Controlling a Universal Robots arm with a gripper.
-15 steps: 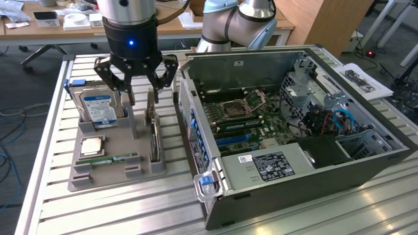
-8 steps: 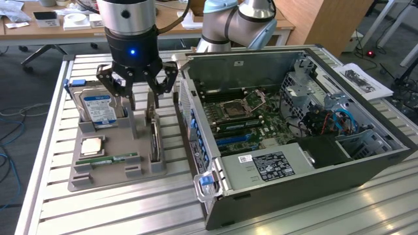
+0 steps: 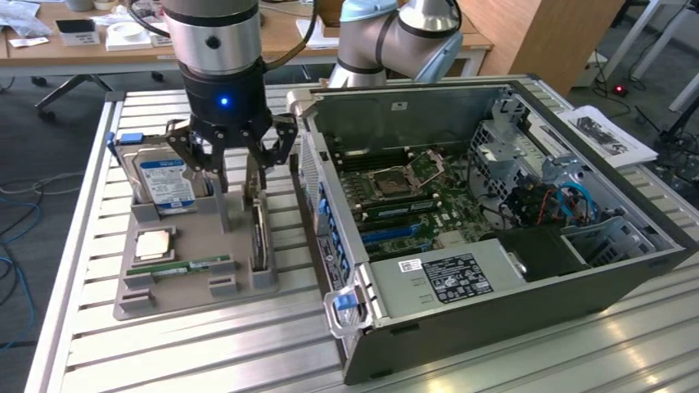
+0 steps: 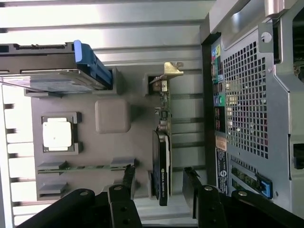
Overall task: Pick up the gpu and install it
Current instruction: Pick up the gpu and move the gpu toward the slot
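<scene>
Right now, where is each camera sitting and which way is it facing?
Exterior view: raised, off the arm, looking down at the parts tray and open computer case; the arm's wrist and fingers show.
Wrist view: on the wrist, looking down past the open fingers at the gpu standing on edge between them.
Both show: fingers, gpu, tray, hard drive, case.

The gpu (image 4: 163,156), a green circuit card with a black cooler block on one face and a silver end bracket, stands on edge in a slot of the grey holder tray (image 4: 137,142), beside the computer case (image 4: 247,95).
</scene>
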